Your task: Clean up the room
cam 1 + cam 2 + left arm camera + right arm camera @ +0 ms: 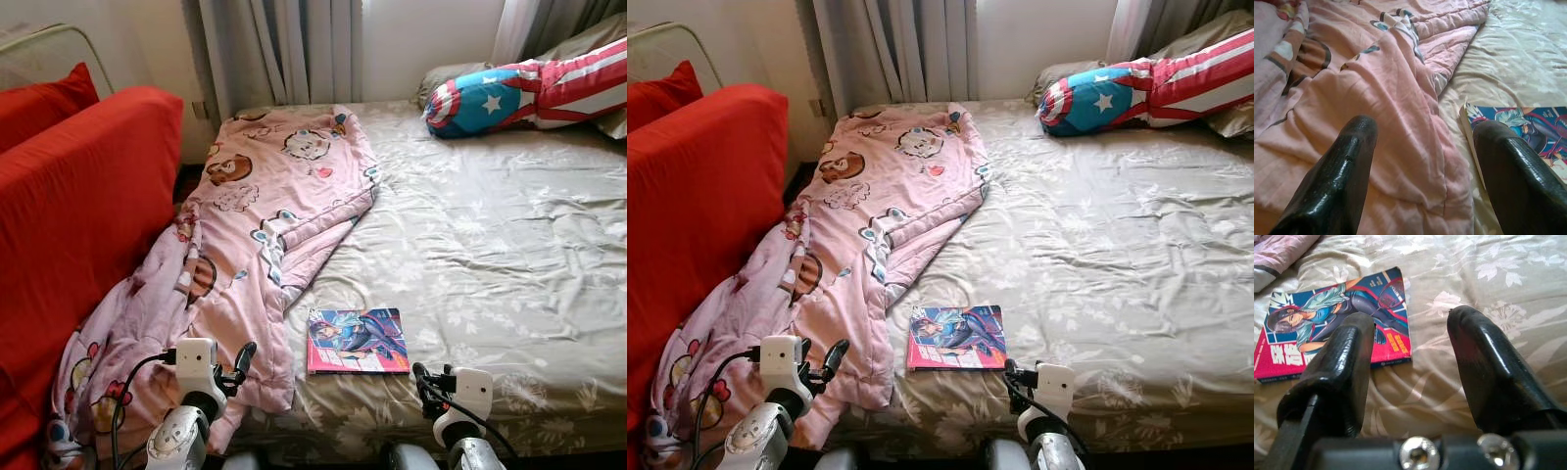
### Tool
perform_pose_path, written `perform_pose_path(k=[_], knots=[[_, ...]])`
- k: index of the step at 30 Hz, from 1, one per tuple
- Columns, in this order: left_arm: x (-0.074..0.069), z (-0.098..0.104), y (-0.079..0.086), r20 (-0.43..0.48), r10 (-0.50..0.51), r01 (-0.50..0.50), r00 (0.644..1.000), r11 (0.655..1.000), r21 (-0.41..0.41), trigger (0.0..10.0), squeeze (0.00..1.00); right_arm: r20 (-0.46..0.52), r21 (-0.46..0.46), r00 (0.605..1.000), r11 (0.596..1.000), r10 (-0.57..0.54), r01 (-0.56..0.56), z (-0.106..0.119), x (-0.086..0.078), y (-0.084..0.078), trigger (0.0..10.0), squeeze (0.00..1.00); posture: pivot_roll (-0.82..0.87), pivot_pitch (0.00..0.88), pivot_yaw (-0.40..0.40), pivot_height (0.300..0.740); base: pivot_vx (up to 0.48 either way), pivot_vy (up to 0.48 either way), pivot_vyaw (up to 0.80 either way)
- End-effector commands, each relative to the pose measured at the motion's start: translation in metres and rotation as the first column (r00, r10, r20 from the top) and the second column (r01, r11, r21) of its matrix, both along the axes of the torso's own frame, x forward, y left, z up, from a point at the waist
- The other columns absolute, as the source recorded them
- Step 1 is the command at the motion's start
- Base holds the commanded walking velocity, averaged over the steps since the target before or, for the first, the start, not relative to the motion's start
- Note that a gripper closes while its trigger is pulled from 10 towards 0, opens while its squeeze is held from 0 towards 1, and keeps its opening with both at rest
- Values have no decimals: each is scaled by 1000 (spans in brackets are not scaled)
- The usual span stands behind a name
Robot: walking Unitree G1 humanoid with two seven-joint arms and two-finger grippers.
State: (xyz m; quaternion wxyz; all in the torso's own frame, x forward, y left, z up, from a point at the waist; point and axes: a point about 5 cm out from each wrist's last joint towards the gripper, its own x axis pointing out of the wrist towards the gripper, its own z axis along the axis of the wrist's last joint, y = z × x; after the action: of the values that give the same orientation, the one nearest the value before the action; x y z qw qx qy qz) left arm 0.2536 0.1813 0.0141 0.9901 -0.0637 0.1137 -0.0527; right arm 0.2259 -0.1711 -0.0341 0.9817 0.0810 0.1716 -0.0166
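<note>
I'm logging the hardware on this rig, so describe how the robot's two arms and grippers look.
Both arms are silver-grey, rounded and jointed, each ending in a boxy white wrist block with black cables looping off it. The left gripper and right gripper each carry two long black fingers, glossy, thick and tapering to blunt rounded tips. At the base of the right gripper's fingers sits a black bar with two silver screw heads.

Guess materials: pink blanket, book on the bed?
Pink blanket: soft quilted fabric, matte, judging by stitched lines and limp folds; likely cotton or polyester. Book: paper with glossy printed cover, thin and flat; sheen shows in the right wrist view.
</note>
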Motion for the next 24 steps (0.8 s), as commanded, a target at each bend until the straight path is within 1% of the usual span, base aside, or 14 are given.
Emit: perform_pose_path(k=[1,12,19,24], knots=[[3,4,2,10,2,-2,1000,1000,0,10000,0,3,11,1000,1000,9,-9,1,4,4,10000,0,-29,0,45,614,330,0,0],[4,6,1,20,1,-1,1000,1000,0,10000,0,0,18,1000,1000,24,-24,1,4,5,10000,0,-24,0,38,614,341,0,0],[4,7,1,29,4,-4,1000,1000,2,10000,0,-1,17,1000,1000,19,-19,1,4,4,10000,0,-20,0,38,614,0,0,0],[5,9,2,34,2,-2,999,1000,5,10000,0,7,7,1000,1000,-1,1,4,9,0,10000,0,-15,0,41,614,0,0,0]])
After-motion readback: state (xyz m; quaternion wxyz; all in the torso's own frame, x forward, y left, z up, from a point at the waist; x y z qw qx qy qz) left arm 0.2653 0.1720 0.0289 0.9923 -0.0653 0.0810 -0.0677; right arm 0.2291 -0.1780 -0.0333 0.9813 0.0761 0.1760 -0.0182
